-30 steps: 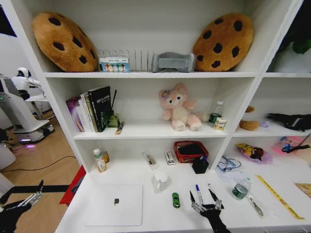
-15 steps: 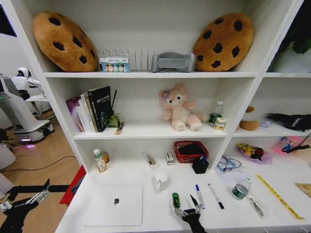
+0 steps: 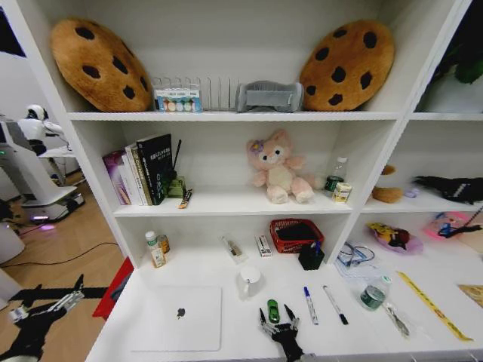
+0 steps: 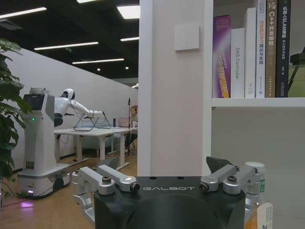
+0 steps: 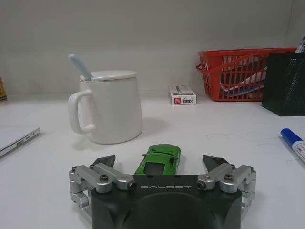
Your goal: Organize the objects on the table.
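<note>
The right claw (image 3: 276, 322) sits low over the front of the white tabletop (image 3: 226, 339). Its fingers are spread wide apart. The little green toy car (image 3: 273, 310) lies flat on the tabletop right in front of the claw, and in the right wrist view the car (image 5: 159, 160) sits between the two open fingers (image 5: 106, 161). The fingers do not pinch it.

The silver laptop (image 3: 179, 318) lies shut on the left part of the tabletop, well apart from the car. The blue-capped pen (image 3: 310, 305) lies just to the right of the claw. The black-capped pen (image 3: 335, 305) lies beside that one, a bit farther right. Both pens lie flat and do not touch each other.

A white mug (image 3: 250, 280) with a spoon in it stands behind the car, near the laptop's back corner. A red basket (image 3: 296, 235) and a black mesh cup (image 3: 310, 257) stand farther back by the shelf.

The left claw (image 3: 45, 309) hangs off to the left side, past the edge of the tabletop and over the wood floor. Its fingers are spread open and hold nothing.
</note>
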Controlling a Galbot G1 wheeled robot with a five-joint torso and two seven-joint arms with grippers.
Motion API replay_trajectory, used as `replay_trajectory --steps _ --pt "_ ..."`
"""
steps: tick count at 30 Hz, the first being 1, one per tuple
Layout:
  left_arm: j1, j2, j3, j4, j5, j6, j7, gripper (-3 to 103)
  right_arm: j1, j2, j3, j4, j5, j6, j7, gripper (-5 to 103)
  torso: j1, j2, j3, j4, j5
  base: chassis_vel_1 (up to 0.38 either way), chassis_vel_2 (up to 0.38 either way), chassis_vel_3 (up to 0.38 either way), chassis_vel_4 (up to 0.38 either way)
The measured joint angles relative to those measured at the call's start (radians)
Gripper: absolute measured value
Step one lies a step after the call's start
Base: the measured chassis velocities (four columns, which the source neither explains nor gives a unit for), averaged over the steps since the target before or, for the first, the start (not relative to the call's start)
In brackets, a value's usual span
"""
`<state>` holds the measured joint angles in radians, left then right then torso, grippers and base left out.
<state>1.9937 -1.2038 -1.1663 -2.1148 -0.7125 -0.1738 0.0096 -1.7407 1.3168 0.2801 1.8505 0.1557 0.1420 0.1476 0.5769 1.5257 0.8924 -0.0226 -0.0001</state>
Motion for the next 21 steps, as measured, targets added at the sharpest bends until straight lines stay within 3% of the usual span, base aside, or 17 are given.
replay_trajectory --steps 7,10,13,18,21 --pt "0.001 0.002 -0.003 0.002 -0.007 -0.001 -0.003 100 0.002 0.009 -0.015 -0.004 -0.013 -0.001 -0.003 80 0.0 0.0 0.0 0.0 0.0 0.0 0.0 0.0 0.0" --pt "-0.003 0.002 0.003 0.001 -0.005 -0.001 -0.004 100 -0.005 0.011 -0.011 -0.002 -0.018 0.002 -0.003 65 0.0 0.0 0.0 -0.0001 -0.0001 0.0 0.0 0.0 0.0" --pt "-0.005 0.001 0.006 -0.001 -0.004 0.0 -0.005 100 -0.008 0.011 -0.009 0.001 -0.018 0.003 -0.003 59 0.0 0.0 0.0 -0.0001 0.0 0.0 0.0 0.0 0.0" --pt "-0.006 -0.004 0.016 -0.005 0.003 0.001 -0.007 100 -0.014 0.006 0.004 0.01 -0.016 0.003 -0.005 37 0.0 0.0 0.0 0.0 0.0004 0.0 0.0 0.0 0.0" --pt "-0.006 -0.006 0.017 -0.005 0.003 0.001 -0.007 100 -0.02 0.004 0.013 0.017 -0.014 0.002 -0.004 36 0.0 0.0 0.0 0.0001 0.0004 0.0 0.0 0.0 0.0"
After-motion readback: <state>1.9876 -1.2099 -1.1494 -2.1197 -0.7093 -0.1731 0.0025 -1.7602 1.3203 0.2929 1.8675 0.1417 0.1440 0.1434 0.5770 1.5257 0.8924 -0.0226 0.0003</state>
